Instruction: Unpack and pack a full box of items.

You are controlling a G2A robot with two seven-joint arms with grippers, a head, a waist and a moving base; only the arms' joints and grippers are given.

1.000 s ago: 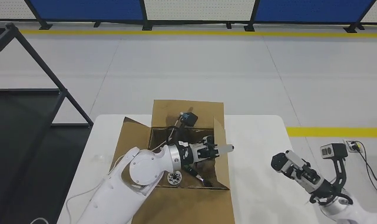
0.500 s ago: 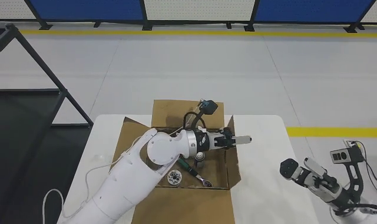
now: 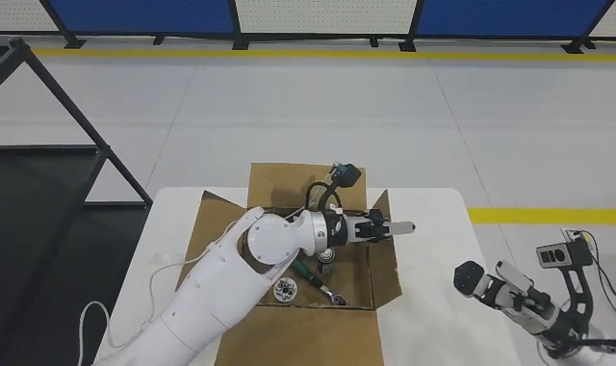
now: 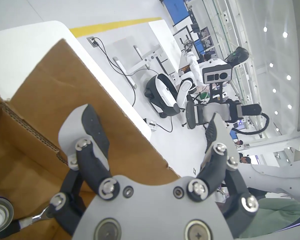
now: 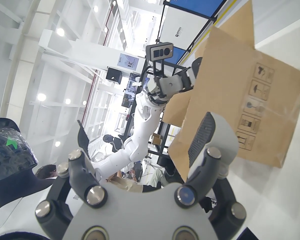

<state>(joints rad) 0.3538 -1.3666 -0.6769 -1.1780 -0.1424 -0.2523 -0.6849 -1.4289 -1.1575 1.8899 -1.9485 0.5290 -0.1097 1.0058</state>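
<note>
box: flaps open
left gripper: fingers spread, empty, over the right flap
right gripper: fingers spread, empty, apart from box

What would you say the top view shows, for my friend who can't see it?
The robot's open left pincer sticks out past the side flap of an open cardboard box on a white table. The open right pincer hangs near the table's edge, and a wrench lies inside the box.
</note>
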